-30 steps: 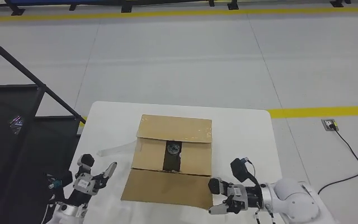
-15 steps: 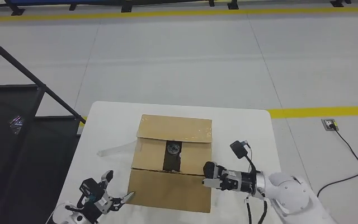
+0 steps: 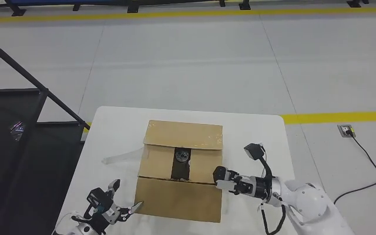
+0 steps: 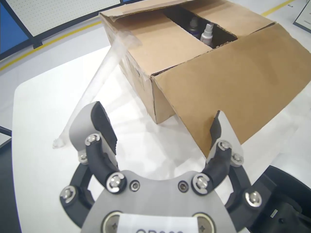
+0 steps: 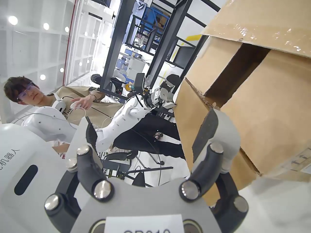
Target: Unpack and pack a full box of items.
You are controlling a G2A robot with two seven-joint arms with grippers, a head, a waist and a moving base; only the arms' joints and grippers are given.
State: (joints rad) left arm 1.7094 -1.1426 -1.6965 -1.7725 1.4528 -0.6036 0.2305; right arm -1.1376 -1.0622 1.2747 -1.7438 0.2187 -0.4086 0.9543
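Note:
A brown cardboard box [image 3: 182, 154] stands mid-table, its top flaps parted by a dark slot. Through that slot I see a white spray bottle [image 4: 206, 33] and a dark bottle [image 4: 193, 25]. The near flap [image 4: 233, 86] hangs outward and down. My left gripper [image 4: 160, 124] is open at the flap's left corner, one fingertip [image 4: 218, 127] at the flap's lower edge. In the top view the left gripper [image 3: 127, 196] sits by the table's near left. My right gripper [image 5: 150, 134] is open at the box's [image 5: 255, 98] near right corner [image 3: 218, 177], with the flap's side edge behind one finger.
A strip of clear tape [image 4: 97, 86] trails from the box's left side onto the white table [image 3: 106, 135]. Bare tabletop lies left and right of the box. The table's near edge is close behind both grippers.
The left gripper dropped toward the near edge and turned in to the flap's left corner. The right gripper rose to the box's near right corner. The near flap's left corner shifted slightly inward.

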